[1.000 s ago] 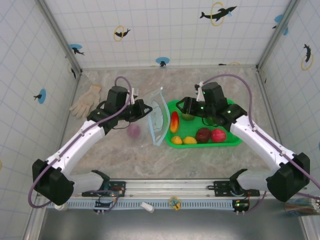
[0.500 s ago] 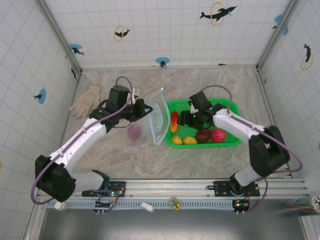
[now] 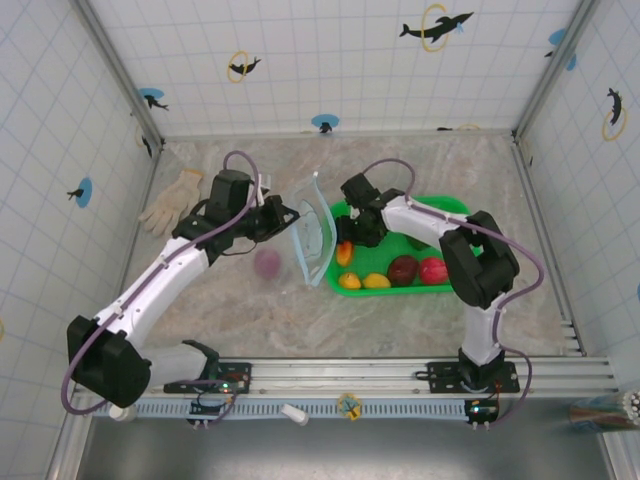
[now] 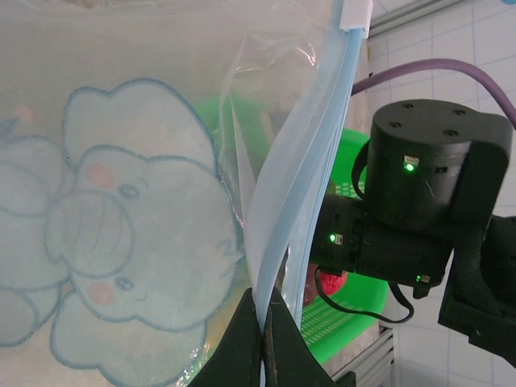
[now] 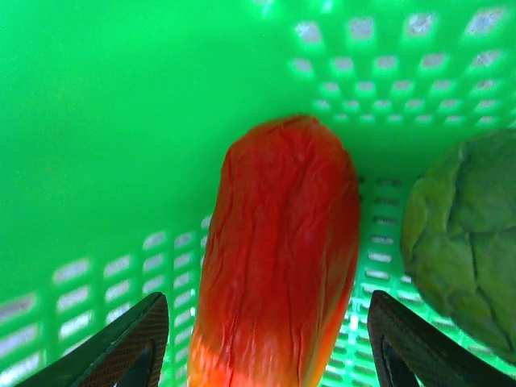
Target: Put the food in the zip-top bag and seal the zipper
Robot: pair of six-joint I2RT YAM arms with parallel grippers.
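You've got white tiled walls (image 3: 300, 60) w/ dolphin stickers (image 3: 436, 25) round a marbled table (image 3: 300, 310). Green basket (image 3: 455, 207) sits R of centre, bag (image 3: 313, 228) upright just beside it, glove (image 3: 170, 202) far L. L gripper (image 4: 262, 343) pinches the zipper (image 4: 310, 161) tight. R gripper (image 5: 266, 355), jaws wide, straddles a red-orange food piece (image 5: 278, 242) in the basket.

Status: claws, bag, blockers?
Left claw shut on blue zipper strip of clear printed zip-top bag. Right claw open over red-orange toy vegetable in green mesh basket. No blockers.
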